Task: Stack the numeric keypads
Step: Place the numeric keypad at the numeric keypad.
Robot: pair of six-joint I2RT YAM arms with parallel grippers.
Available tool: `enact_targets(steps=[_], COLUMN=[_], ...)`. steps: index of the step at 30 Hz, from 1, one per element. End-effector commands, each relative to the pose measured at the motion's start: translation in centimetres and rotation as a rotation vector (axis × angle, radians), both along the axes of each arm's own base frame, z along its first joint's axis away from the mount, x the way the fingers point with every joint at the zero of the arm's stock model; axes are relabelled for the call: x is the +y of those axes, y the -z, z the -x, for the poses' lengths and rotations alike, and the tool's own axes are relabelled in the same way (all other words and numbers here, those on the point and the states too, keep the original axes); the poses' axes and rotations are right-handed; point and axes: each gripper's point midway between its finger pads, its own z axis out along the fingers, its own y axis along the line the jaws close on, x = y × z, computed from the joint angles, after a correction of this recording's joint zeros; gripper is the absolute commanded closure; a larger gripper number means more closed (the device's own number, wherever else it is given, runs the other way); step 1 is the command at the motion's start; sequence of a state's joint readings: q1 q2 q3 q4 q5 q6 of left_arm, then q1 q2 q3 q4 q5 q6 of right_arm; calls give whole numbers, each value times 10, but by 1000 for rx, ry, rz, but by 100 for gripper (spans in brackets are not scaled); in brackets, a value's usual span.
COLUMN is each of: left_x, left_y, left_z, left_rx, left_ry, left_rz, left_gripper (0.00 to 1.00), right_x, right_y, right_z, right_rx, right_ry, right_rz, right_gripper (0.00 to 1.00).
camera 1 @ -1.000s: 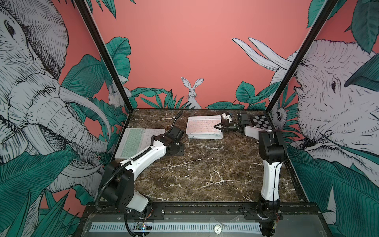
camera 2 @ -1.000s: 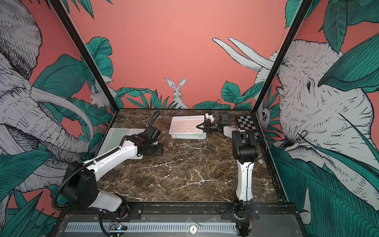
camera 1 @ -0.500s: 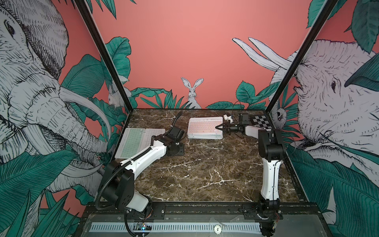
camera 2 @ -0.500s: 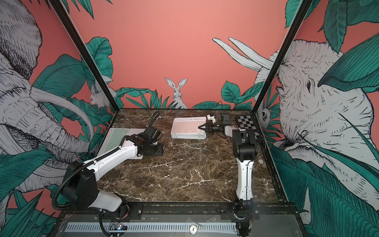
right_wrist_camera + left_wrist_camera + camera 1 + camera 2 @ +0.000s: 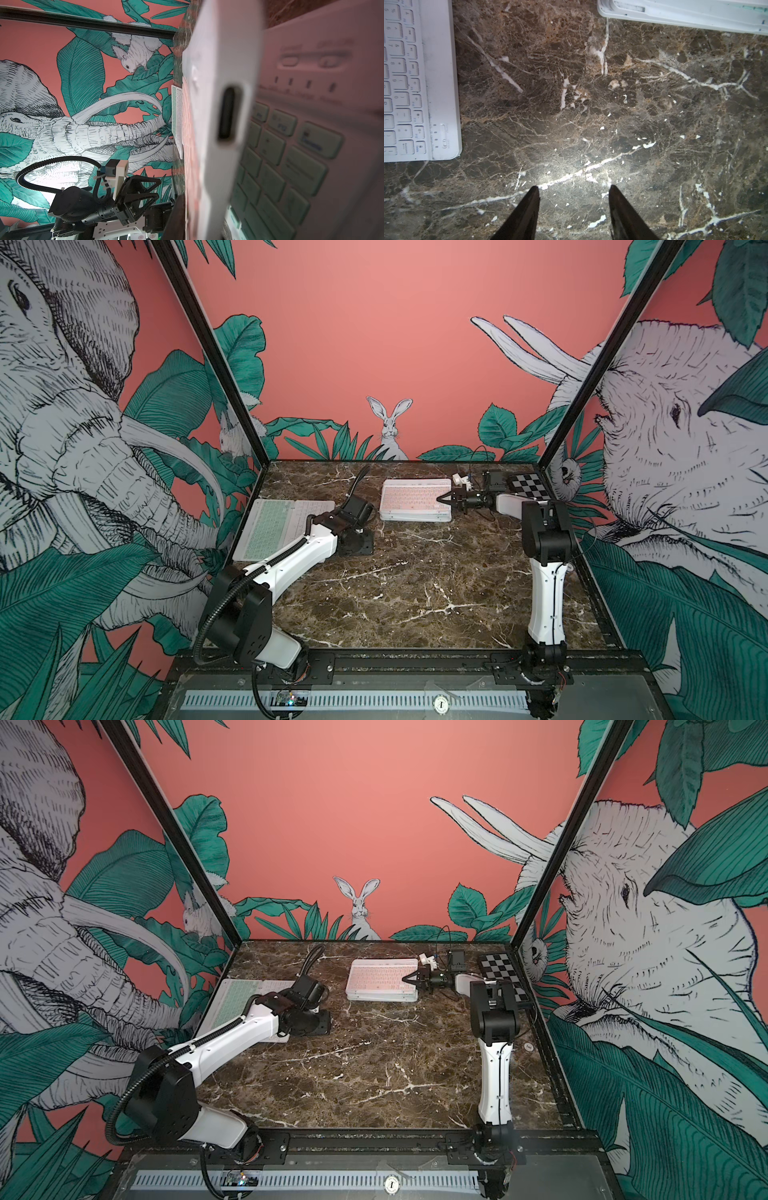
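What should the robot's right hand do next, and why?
Probably let go and draw the right hand back: the pink keypad already lies flat on the stack, its edge at the hand's tips, and other keypads lie unstacked.

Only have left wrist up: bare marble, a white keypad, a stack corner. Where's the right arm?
Observer: The right gripper is at the right end of the stack, near its top.
Operator: What's on top?
Observer: A pink-keyed keypad.
Operator: Anything unstacked besides the white keypad?
Observer: A green-keyed keypad lies beside it, on the side away from the stack.
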State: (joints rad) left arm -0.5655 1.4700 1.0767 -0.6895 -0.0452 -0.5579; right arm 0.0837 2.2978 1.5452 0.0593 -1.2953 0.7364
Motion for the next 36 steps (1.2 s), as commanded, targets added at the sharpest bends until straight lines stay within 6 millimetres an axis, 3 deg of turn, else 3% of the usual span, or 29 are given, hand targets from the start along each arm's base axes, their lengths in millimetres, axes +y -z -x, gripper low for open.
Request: enact_targets(steps=[1,15,36], left_x=[4,2,2], left_y=[2,3,8], left_z=[4,3,6], left_rx=[14,10,0], left_ry=[-19,-24,-17], left_rz=[-2,13,31], left_gripper=[44,44,44], right_x=[-3,-18,-41], right_y=[1,10,13], right_z=[-3,-4,-1], right_rx=[-22,-11,-9], right_ry=[-8,29,84], right_rz=[-8,45,331], right_gripper=[84,67,60])
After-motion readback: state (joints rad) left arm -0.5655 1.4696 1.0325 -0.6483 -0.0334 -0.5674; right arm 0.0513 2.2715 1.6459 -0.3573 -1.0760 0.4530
